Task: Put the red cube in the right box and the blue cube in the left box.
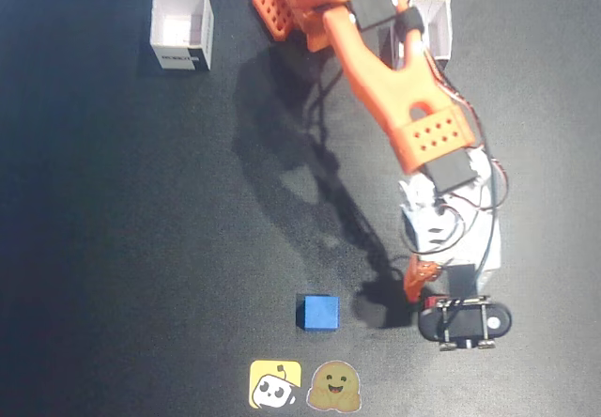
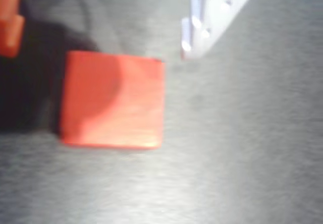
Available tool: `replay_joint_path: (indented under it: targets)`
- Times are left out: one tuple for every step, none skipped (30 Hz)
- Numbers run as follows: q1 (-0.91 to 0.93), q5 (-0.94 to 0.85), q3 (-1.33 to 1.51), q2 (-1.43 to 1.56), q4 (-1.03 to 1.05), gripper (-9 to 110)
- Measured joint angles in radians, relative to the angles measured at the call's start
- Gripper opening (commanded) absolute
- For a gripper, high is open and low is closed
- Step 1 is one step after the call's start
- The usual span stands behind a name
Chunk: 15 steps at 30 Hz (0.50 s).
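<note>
On the dark matte table [image 1: 113, 248], the small solid red cube [image 2: 113, 100] lies between the tool's [image 2: 101, 37] parted, empty fingers — probably untouched. The tool should be centred before closing — squarely.

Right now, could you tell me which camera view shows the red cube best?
The wrist view: the red cube fills much of the frame, lying on the dark mat, slightly blurred. The fixed view shows at most a sliver of red beneath the hand, which covers it.
</note>
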Motion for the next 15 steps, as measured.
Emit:
replay_joint_path:
  targets:
    - [-0.003,0.003,-0.008,-0.006,0.0,25]
    - [-0.005,0.003,-0.015,-0.014,0.0,25]
    - [-0.005,0.003,-0.025,-0.023,0.0,25]
    - [-0.005,0.003,-0.032,-0.029,0.0,25]
    - [-0.005,0.003,-0.035,-0.032,0.0,25]
    - [-0.005,0.003,-0.043,-0.041,0.0,25]
    - [-0.005,0.003,-0.049,-0.048,0.0,25]
    - [-0.005,0.009,-0.051,-0.051,0.0,25]
    - [-0.005,0.012,-0.051,-0.054,0.0,25]
    - [-0.005,0.014,-0.052,-0.055,0.0,25]
    - [-0.005,0.014,-0.052,-0.055,0.0,25]
    - [-0.005,0.014,-0.052,-0.058,0.0,25]
    - [-0.005,0.014,-0.052,-0.058,-0.005,25]
    - [-0.005,0.014,-0.052,-0.058,-0.015,25]
    - [-0.005,0.014,-0.052,-0.058,-0.025,25]
